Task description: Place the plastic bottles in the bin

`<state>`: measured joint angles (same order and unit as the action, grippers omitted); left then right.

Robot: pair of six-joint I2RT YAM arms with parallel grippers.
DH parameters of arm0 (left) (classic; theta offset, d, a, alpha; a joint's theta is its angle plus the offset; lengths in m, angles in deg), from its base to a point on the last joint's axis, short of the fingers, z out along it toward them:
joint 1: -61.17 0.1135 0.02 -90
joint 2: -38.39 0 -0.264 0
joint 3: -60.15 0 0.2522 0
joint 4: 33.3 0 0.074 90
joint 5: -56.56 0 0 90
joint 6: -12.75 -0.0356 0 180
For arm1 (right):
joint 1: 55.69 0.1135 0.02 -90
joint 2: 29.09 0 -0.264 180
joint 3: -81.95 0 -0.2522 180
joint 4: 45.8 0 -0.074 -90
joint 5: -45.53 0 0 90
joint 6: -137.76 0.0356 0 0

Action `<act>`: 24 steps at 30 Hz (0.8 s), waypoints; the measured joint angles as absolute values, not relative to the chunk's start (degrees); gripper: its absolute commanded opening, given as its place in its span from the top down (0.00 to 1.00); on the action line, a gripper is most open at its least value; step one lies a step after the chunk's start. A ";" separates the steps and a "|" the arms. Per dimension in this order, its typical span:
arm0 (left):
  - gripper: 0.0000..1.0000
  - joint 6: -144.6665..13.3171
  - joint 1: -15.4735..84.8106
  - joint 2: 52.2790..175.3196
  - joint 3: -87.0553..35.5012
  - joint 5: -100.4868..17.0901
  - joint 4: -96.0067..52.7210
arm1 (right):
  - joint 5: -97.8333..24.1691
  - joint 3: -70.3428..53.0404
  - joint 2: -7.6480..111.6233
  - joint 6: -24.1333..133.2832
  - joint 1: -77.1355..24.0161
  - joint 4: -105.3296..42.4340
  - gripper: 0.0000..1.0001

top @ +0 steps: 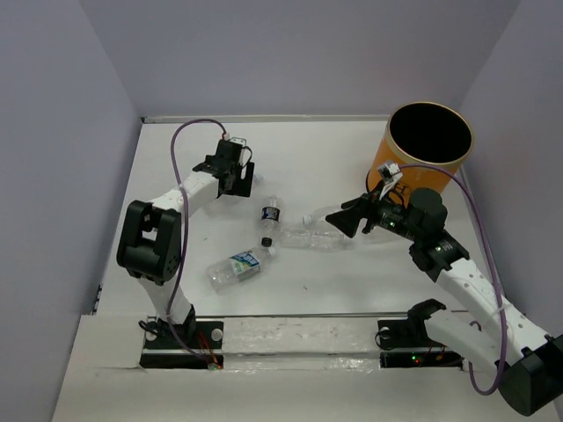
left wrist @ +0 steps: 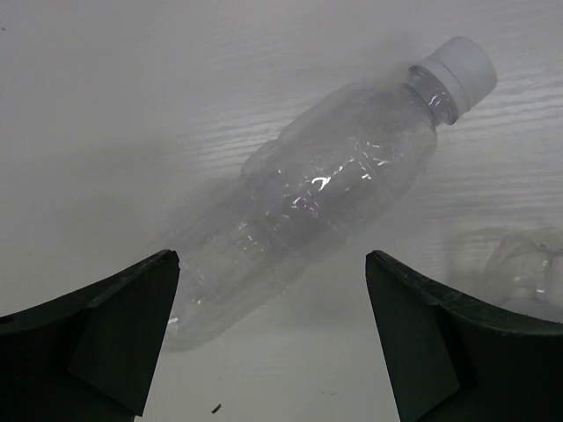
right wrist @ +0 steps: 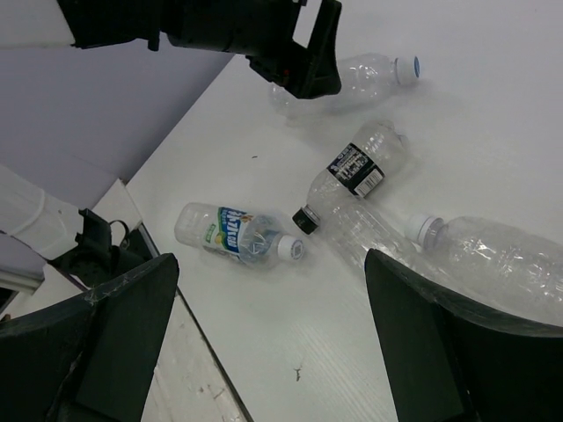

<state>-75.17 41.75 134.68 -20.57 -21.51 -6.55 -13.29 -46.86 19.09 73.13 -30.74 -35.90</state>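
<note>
My left gripper (left wrist: pixel 271 257): spread wide, empty, above white-capped bottle (left wrist: pixel 325 185) on table (left wrist: pixel 88 88) | my right gripper (right wrist: pixel 271 257): spread wide, empty

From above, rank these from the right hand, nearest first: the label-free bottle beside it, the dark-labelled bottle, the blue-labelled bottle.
1. Label-free bottle, at the fingertips of the right hand.
2. Dark-labelled bottle, further left, mid-table.
3. Blue-labelled bottle, farthest left and lower in view.

No legible text on blue-white bottle label (right wrist: pixel 230 230) or dark bottle label (right wrist: pixel 356 170)
</note>
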 measured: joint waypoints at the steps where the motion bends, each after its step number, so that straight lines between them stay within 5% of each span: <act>1: 0.02 -75.60 41.75 136.98 -22.01 -21.75 -5.93 | -13.29 -46.86 19.11 73.06 -30.76 -35.90 0.08; 8: 0.10 -76.98 41.75 143.86 -26.34 -22.43 -3.94 | -13.29 -46.86 18.94 72.99 -30.76 -35.88 0.08; 16: 0.51 -76.74 41.75 144.80 -26.36 -21.06 -1.67 | -13.38 -46.86 18.94 72.99 -30.74 -35.86 0.07; 24: 0.57 -74.64 41.77 138.49 -24.81 -21.75 -0.53 | -13.93 -46.83 19.77 73.82 -30.74 -35.90 0.07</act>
